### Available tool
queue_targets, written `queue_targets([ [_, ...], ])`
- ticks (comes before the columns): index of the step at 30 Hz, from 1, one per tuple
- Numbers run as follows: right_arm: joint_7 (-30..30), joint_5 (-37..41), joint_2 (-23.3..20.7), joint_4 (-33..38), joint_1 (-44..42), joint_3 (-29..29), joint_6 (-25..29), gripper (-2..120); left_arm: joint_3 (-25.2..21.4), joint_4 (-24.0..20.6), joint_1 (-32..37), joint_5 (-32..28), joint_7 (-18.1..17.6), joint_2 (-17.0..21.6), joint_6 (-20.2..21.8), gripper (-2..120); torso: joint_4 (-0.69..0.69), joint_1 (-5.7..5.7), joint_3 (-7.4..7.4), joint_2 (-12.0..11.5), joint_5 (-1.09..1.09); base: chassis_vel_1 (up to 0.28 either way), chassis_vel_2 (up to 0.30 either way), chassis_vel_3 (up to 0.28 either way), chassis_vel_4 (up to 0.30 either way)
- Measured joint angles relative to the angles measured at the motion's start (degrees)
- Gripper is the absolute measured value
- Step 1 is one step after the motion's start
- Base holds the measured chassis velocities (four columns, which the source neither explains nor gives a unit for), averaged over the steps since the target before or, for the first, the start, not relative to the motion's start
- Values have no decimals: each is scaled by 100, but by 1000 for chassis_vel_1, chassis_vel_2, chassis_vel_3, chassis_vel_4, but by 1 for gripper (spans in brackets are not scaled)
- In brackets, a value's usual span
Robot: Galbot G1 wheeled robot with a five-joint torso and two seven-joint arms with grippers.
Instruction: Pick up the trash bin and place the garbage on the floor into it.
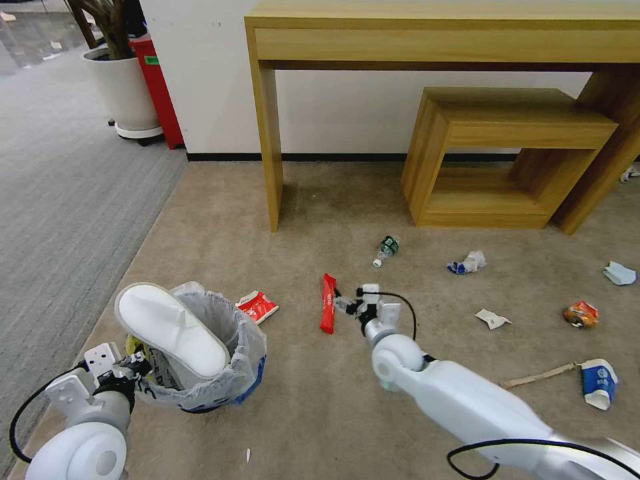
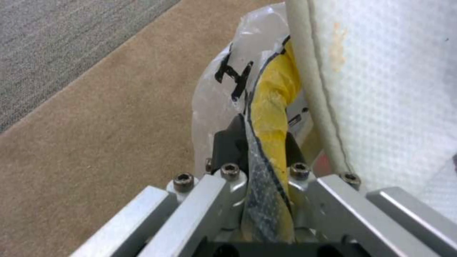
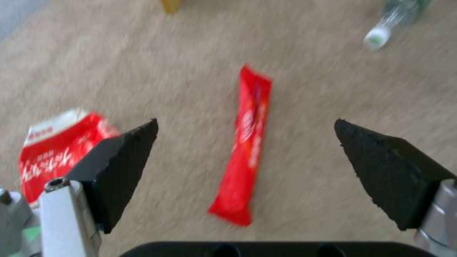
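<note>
Partly done. Bin (image 1: 200, 353), clamped at its rim by left gripper (image 1: 137, 365), already holds a slipper (image 1: 170, 328). Right gripper (image 1: 343, 303), released, hovers over red wrapper (image 1: 328, 303) right of bin; bottle (image 1: 386, 250), cup (image 1: 598, 382) remain beyond.

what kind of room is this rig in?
Likely an office or lobby-style indoor space staged for cleanup: beige carpet beside grey ribbed carpet, a wooden console table against a white wall, and a potted plant.
</note>
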Motion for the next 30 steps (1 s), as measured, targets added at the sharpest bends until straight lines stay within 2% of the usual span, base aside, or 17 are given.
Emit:
queue_targets([
  [5, 161, 57, 517, -575, 78, -186, -205, 95, 7, 7, -22, -19, 5, 7, -5, 3, 0, 0, 0, 0, 1, 0, 0, 0, 0],
  [9, 236, 56, 736, -972, 134, -243, -279, 95, 7, 9, -22, -27, 10, 19, -24, 3, 0, 0, 0, 0, 1, 0, 0, 0, 0],
  [19, 265, -62, 1102, -1981, 292, -226, -346, 95, 17, 11, 5, -24, 24, 3, -58, 3, -1, 0, 0, -1, 1, 0, 0, 0, 0],
  [30, 8, -222, 1528, -2956, 513, -374, -251, 90, 39, -64, 20, -25, 45, -24, -66, 3, 0, 0, 0, -1, 2, 0, 0, 0, 0],
])
